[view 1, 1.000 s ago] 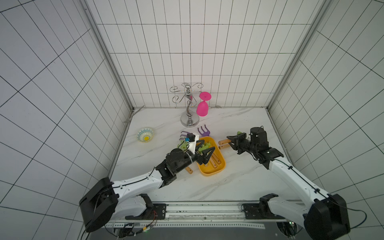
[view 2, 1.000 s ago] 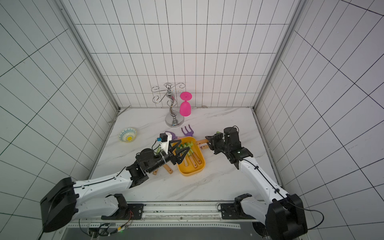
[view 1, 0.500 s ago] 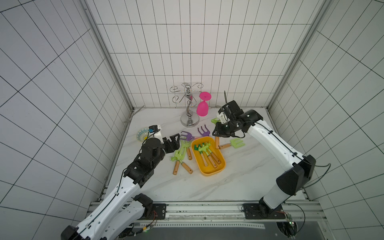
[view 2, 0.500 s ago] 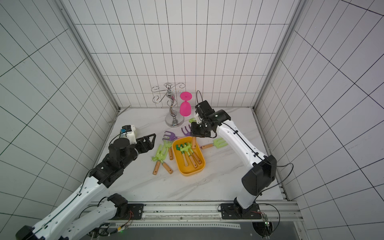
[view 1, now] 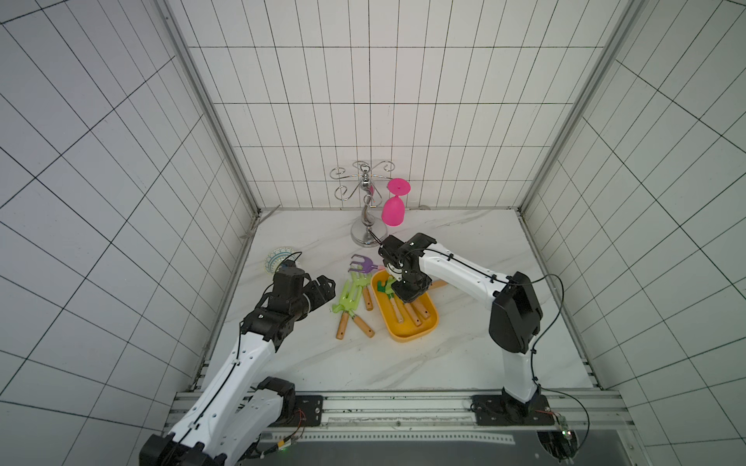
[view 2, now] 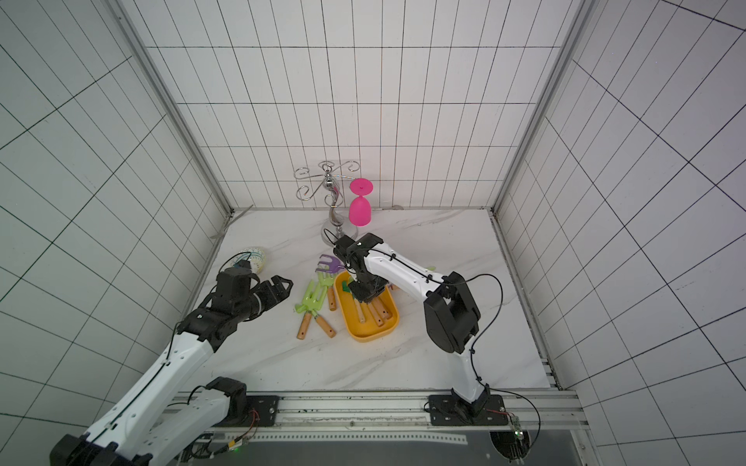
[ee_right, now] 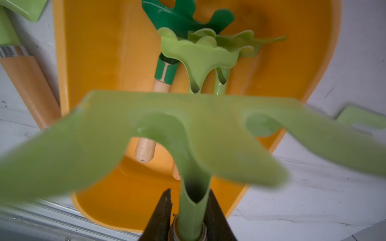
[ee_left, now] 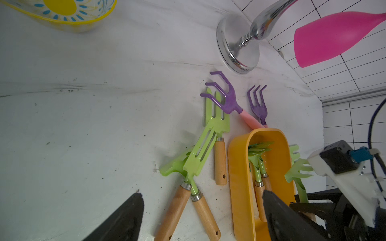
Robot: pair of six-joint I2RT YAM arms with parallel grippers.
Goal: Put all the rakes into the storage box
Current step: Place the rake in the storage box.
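Currently the right gripper (ee_right: 189, 200) is clamped on the neck of a light green rake (ee_right: 188, 129), jaws pinching the green shaft just above the metal ferrule, with the handle hidden behind them. Rake head sticks out past the fingertips with tines spread. It is blurred in the right wrist view and hangs over the storage box (ee_right: 94, 62). Can't tell if the tines touch anything below. In both top views this gripper sits over the far half of the box, pointing down into it. Inside the box are a dark green rake (ee_right: 183, 14) and two more light green rakes (ee_right: 200, 52), with their heads at the far end and wooden handles toward the near end. Just outside the box on the right arm's side, another light green tool (ee_right: 359, 120) lies flat on the table (view 1: 464, 363). On the other side, three light green tools (view 1: 351, 302) with wooden handles lie crossed between the box and the left gripper (view 1: 329, 288). That gripper hovers with its jaws spread wide, gripping nothing. Purple rake (view 1: 361, 264) lies just past the box's far end, with a smaller purple fork (ee_left: 258, 104) beside it. Bowl (view 1: 278, 258) sits near the left wall, beyond the left gripper. Chrome stand (view 1: 366, 236) at the back has a pink glass (view 1: 393, 210) hung upside down.
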